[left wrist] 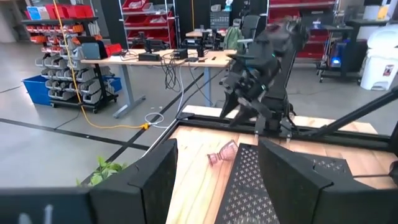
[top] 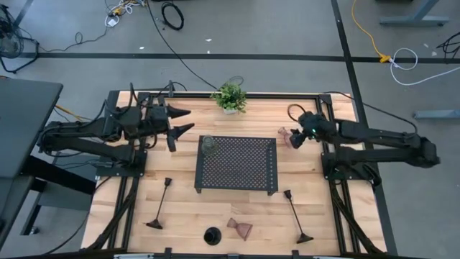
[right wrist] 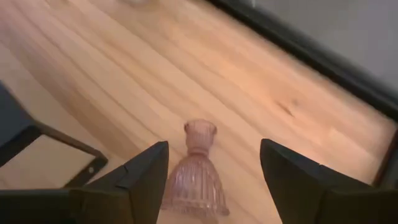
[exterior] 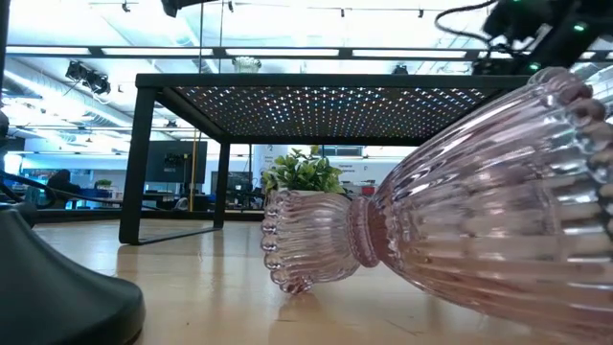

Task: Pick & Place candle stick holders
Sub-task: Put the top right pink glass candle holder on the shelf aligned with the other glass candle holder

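My right gripper [top: 294, 137] [right wrist: 214, 180] is open well above the table at the tray's far right. Its fingers are still above a pinkish glass hourglass holder [right wrist: 196, 171] [top: 284, 134] without touching it; the holder lies on its side. My left gripper [top: 188, 120] [left wrist: 217, 186] is open and empty, above the table's far left. A greenish glass holder [top: 208, 146] stands on the black perforated tray [top: 244, 169]. Two tall black holders [top: 159, 205] [top: 296, 216], a squat black one [top: 212, 235] and a second pinkish holder [top: 241, 229] [exterior: 450, 230] lie or stand near the front edge.
A leafy potted plant [top: 230, 96] [exterior: 303, 172] stands at the far edge, behind the tray. The tray stands on legs [exterior: 134, 163] in the table's middle. Bare wood lies between the tray and the front row of holders.
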You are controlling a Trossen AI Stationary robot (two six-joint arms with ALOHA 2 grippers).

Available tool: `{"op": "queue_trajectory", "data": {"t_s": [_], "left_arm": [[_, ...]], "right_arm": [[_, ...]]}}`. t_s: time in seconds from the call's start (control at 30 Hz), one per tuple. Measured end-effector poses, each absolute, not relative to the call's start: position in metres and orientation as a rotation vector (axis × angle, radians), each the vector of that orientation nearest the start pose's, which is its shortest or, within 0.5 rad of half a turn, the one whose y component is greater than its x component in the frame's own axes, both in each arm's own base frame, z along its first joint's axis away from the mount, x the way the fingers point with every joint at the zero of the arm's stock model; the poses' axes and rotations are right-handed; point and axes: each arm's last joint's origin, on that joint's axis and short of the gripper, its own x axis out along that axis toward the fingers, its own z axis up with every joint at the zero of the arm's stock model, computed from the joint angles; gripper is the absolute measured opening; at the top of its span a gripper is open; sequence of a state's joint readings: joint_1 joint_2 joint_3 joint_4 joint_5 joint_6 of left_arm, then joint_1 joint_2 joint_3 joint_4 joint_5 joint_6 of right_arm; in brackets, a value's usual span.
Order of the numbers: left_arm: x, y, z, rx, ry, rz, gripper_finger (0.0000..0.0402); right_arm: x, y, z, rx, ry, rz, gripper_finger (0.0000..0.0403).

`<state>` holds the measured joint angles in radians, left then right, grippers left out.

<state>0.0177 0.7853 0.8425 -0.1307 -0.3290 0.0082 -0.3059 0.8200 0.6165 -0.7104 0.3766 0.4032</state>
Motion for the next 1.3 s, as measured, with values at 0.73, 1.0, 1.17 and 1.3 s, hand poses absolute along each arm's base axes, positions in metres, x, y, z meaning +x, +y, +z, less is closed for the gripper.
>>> {"op": "queue_trajectory", "data": {"t_s": [0.73,1.0,1.17,1.3], "left_arm": [[0.168,0.012,0.348,0.012,0.166,0.347,0.0225],[0.168,0.012,0.348,0.013,0.171,0.347,0.0225],[0.168,0.012,0.348,0.013,0.171,0.347,0.0225],[0.168,0.012,0.347,0.013,0.173,0.347,0.0225]], "right_arm": [[0.198,-0.139,0.211,0.55,1.345,-0.667,0.0254],[0.202,-0.149,0.193,0.604,1.405,-0.633,0.0254],[0.204,-0.152,0.191,0.617,1.38,-0.623,0.0254],[0.205,-0.152,0.191,0.629,1.365,-0.622,0.0254]]}}
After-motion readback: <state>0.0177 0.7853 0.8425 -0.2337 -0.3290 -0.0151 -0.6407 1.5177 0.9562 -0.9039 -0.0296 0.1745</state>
